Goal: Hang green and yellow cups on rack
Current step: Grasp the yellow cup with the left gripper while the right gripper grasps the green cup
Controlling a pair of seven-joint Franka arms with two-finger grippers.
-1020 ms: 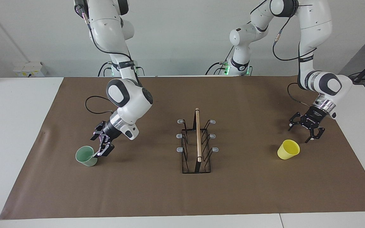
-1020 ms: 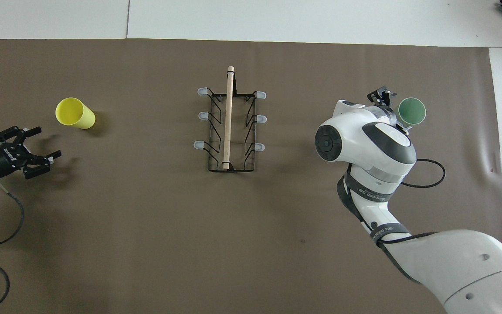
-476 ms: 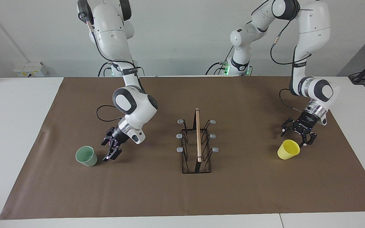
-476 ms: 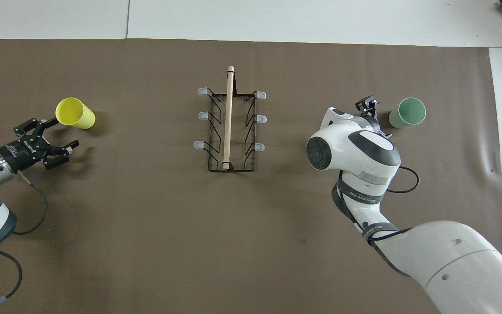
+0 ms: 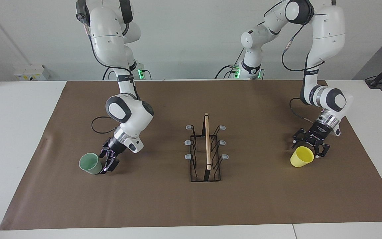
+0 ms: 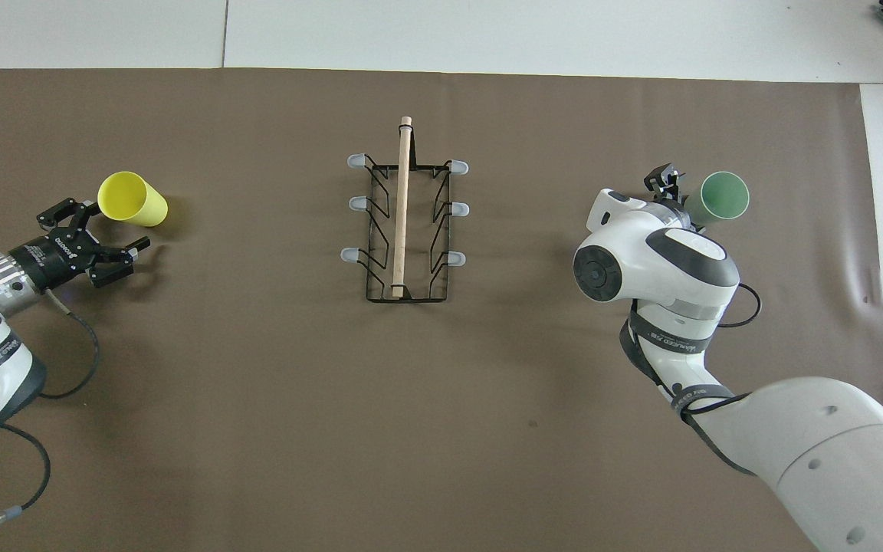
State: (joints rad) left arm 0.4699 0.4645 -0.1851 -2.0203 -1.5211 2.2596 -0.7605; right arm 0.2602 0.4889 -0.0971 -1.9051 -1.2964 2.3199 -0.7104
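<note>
green cup (image 5: 90, 163) upright on the brown mat (image 5: 164, 205) toward the right arm's end, same spot as half a second ago. yellow cup (image 5: 301, 156) toward the left arm's end, tilted, mouth facing away from the rack, also unmoved. rack (image 5: 206, 152) mid-mat between them, well apart from both, all six pegs bare, wooden rod (image 5: 207, 141) running along its top.

right gripper (image 5: 109, 160) was a short way off the green cup half a second ago, now right against its side on the rack side, low at the mat. jaws spread wide, nothing held; can't tell if a finger actually touches the wall.

left gripper (image 5: 310, 145) has dropped lower and closer onto the yellow cup, now beside its robot-side wall. fingers open wide, not gripping anything; contact unclear. in the overhead view it sits just beside the yellow cup's (image 6: 132, 198) mouth.
</note>
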